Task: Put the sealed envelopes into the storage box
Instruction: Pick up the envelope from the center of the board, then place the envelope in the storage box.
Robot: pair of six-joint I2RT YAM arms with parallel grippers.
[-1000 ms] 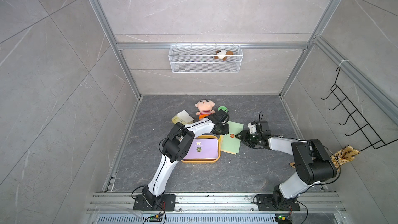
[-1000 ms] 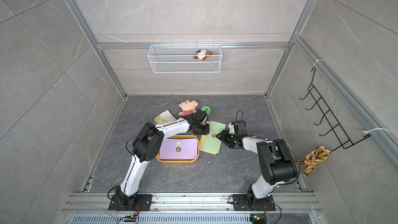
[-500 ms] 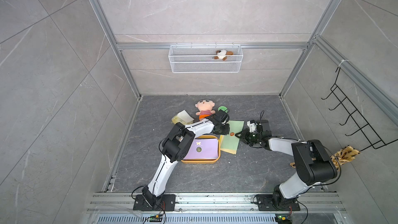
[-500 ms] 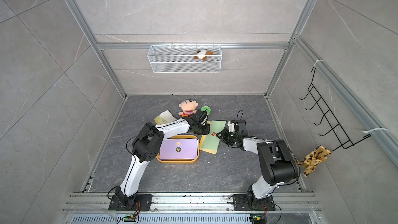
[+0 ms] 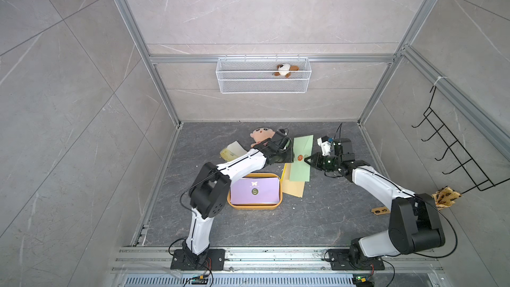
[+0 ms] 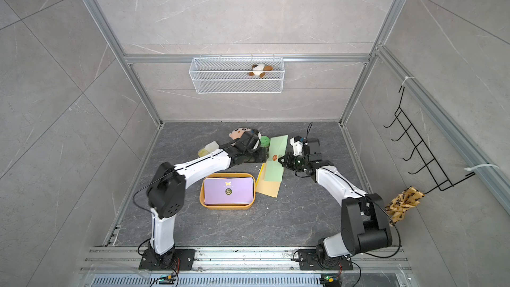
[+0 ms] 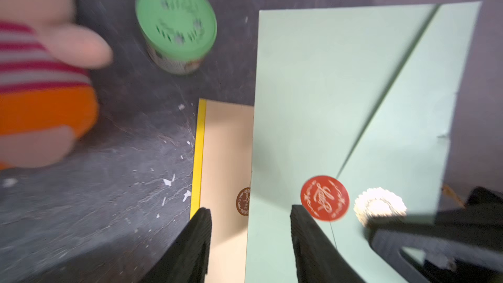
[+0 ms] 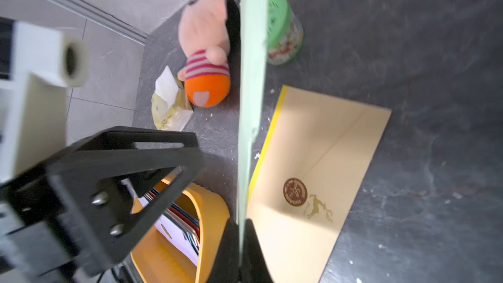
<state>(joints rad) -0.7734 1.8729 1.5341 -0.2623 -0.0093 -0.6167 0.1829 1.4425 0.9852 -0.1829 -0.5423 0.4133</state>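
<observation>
A light green envelope (image 5: 302,158) (image 6: 276,161) with a red seal (image 7: 324,198) hangs tilted above the floor. My right gripper (image 5: 308,160) (image 8: 241,224) is shut on its right edge, and in the right wrist view the envelope (image 8: 251,63) shows edge-on. My left gripper (image 5: 288,157) (image 7: 249,210) is open at its left edge, holding nothing. Under it lies a cream envelope (image 5: 295,187) (image 8: 313,159) on a yellow one (image 7: 200,145). The mustard storage box (image 5: 255,207) (image 6: 226,206) holds several envelopes, a lilac one (image 5: 254,190) on top.
A plush doll (image 5: 260,135), a green-lidded tub (image 6: 265,141) and a yellow tissue pack (image 5: 231,151) sit behind the box. A white wire basket (image 5: 263,78) hangs on the back wall. On the right wall a black hook rack (image 5: 452,158) carries a patterned cloth (image 5: 445,197).
My left gripper has opened and let go of the light green envelope. My right gripper has closed on the envelope's right edge.
</observation>
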